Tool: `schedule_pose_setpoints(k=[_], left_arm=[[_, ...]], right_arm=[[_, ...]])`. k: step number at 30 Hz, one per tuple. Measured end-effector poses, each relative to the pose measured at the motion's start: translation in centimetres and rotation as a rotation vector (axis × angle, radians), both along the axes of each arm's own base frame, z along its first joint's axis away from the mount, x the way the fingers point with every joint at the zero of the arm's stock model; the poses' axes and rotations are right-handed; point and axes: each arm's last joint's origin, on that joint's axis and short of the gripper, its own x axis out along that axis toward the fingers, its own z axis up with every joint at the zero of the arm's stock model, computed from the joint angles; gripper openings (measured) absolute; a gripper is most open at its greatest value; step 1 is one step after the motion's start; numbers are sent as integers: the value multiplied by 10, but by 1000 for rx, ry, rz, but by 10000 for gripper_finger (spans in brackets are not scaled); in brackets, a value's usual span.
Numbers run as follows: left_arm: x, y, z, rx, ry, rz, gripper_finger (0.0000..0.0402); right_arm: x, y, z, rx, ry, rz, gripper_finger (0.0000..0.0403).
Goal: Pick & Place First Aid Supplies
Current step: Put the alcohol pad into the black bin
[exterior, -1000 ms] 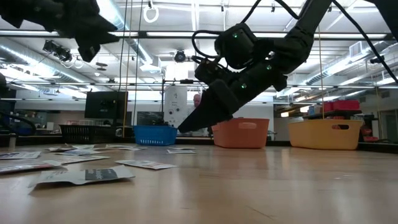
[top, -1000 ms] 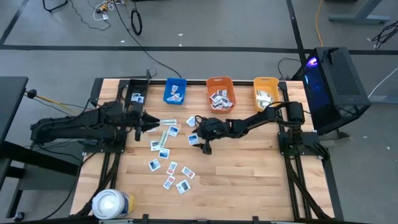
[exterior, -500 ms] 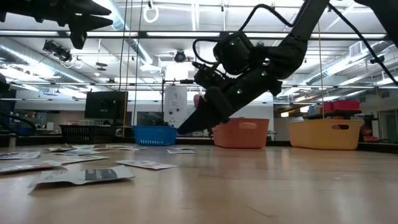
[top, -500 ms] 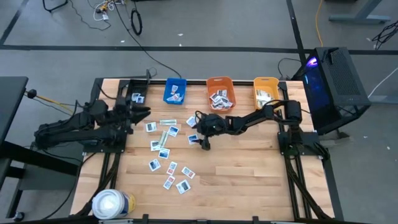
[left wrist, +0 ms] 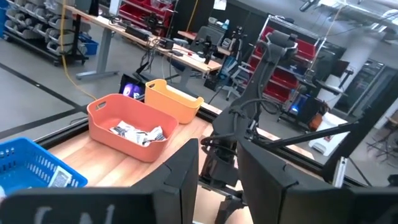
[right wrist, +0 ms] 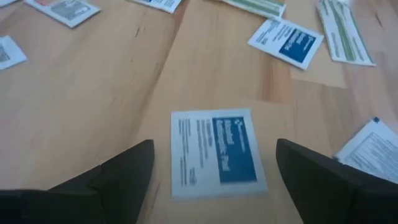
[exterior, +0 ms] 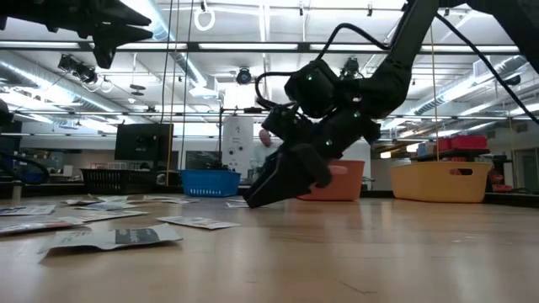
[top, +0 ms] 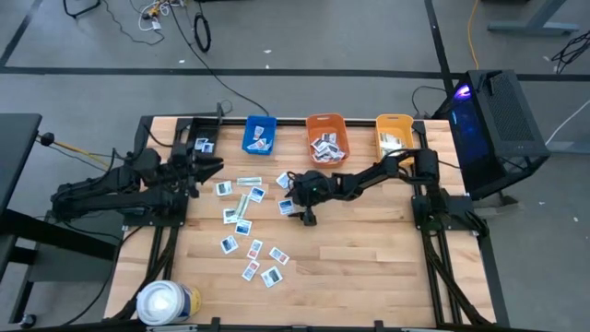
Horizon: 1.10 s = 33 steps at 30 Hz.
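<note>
The first aid supplies [top: 244, 217] lie flat and scattered on the wooden table's left half, white packets with blue or red print and pale green strips. My right gripper [right wrist: 214, 149] is open and slants down close over the table. One finger stands on each side of a white packet with a blue panel [right wrist: 217, 152], the same packet [top: 287, 207] that shows in the high view. Whether the fingertips [exterior: 248, 200] touch the table, I cannot tell. My left gripper [left wrist: 219, 171] is drawn back high at the table's left edge [top: 207, 166], its fingers a little apart with nothing between them.
Four bins stand along the far edge: a black bin, a blue bin [top: 260, 135], an orange bin [top: 326, 138] and a yellow bin [top: 395, 136], each with packets inside. A large tub with a white lid [top: 166, 302] stands at the near left corner. The table's near right part is bare wood.
My left gripper has drawn back toward the table's left edge and risen, then kept still. My right gripper has sunk toward the table over the blue-panelled packet and rolled a little, its fingers staying wide apart.
</note>
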Motion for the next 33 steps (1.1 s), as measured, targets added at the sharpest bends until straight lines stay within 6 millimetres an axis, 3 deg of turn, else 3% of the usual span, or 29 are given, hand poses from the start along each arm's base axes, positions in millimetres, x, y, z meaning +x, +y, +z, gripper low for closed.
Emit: schedule_pose_setpoints(k=[11,33], left_arm=[[0,0,0,-6,-2,16,115],[0,0,0,-6,-1,16,115]], right_arm=[[2,0,-10,26,16,-19,332],[0,2,-12,38,29,4,167]])
